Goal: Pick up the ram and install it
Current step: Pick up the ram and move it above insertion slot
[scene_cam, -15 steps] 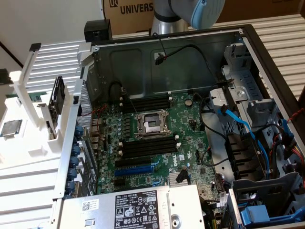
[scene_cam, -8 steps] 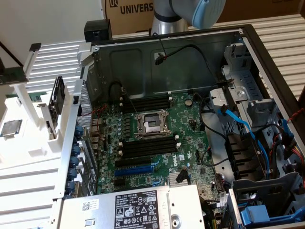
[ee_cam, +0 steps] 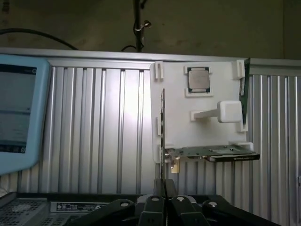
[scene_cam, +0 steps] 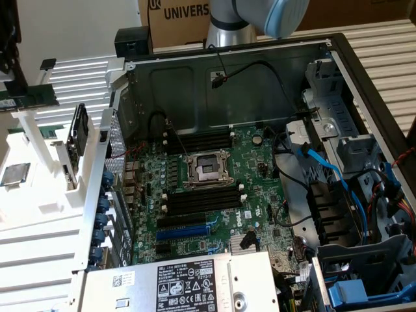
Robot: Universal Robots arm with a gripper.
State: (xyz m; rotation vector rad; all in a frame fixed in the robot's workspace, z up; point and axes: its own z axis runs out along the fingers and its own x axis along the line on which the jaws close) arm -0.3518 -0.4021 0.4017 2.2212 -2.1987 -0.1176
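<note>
Pincer (ee_cam: 164, 190), wrist view: fingers together, holding ram, facing white rack (ee_cam: 197, 127); ram (ee_cam: 243, 89) seen edge-on, already gripped. Exterior view: ram (scene_cam: 29, 101) held above rack (scene_cam: 39, 198) beside open computer case (scene_cam: 227, 57)

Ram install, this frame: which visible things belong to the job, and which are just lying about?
Job: long flat dark-green ram strip held in the gripper above the white plastic rack; long black plastic memory slots on the green motherboard; robot gripper.
Lying about: square silver processor chip; blue expansion slot; blue flat cables; brown cardboard box.
</note>
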